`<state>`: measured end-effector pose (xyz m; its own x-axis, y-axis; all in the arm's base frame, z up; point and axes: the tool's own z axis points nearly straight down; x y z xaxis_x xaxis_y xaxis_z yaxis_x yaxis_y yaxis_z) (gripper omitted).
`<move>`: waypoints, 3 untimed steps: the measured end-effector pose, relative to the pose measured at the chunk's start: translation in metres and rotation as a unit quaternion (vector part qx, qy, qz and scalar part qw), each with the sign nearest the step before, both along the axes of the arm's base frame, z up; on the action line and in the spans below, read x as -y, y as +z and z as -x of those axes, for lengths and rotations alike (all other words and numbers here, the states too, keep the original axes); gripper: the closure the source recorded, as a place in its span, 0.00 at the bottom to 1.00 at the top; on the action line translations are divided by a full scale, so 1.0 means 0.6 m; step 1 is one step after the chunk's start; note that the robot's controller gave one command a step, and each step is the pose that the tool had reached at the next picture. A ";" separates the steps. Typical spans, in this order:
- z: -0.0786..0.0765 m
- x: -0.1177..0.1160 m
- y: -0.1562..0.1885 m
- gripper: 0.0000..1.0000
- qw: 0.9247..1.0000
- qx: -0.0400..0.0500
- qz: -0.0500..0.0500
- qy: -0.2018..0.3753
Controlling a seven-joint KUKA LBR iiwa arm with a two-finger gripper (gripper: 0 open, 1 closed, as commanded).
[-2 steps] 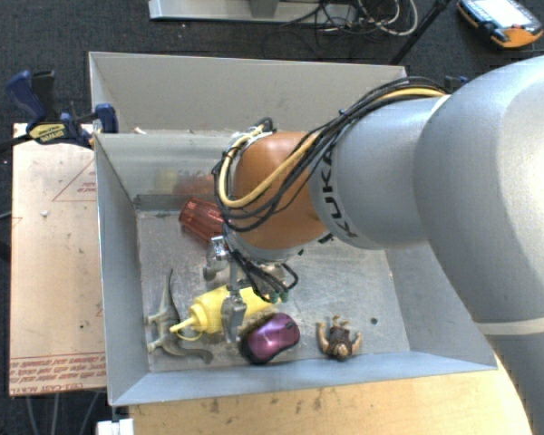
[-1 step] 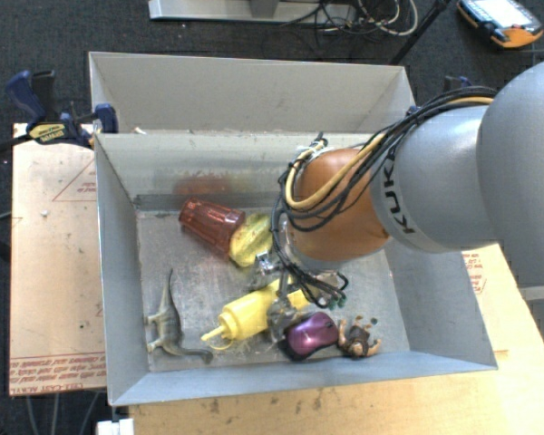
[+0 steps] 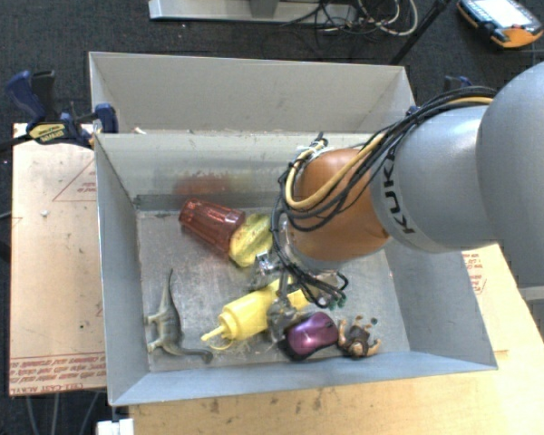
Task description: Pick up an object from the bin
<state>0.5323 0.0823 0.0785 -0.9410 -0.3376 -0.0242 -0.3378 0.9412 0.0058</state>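
Note:
My gripper (image 3: pixel 284 299) reaches down into the front middle of the bin, mostly hidden under the arm's orange cover. It is right over the spot where a yellow squeeze bottle (image 3: pixel 238 319) with a pointed nozzle meets a glossy purple rounded thing (image 3: pixel 310 333). The bottle lies on its side with its nozzle pointing left. Just behind the gripper a yellow-green lumpy piece (image 3: pixel 250 238) leans against a red translucent cup (image 3: pixel 208 222) that lies on its side. I see nothing lifted off the bin floor.
A small brown figure (image 3: pixel 359 337) lies at the front right beside the purple thing. A grey long-necked dinosaur toy (image 3: pixel 167 325) lies in the front left corner. The arm and its cables cover the bin's right half.

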 end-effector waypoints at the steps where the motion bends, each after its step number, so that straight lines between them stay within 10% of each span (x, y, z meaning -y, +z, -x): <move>1: -0.009 0.000 0.203 1.00 1.000 -0.009 0.006 0.003; 3: 0.008 0.042 0.125 1.00 1.000 -0.006 0.006 0.021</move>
<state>0.5275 0.0572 0.1536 -0.9263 -0.3767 -0.0087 -0.3767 0.9263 -0.0003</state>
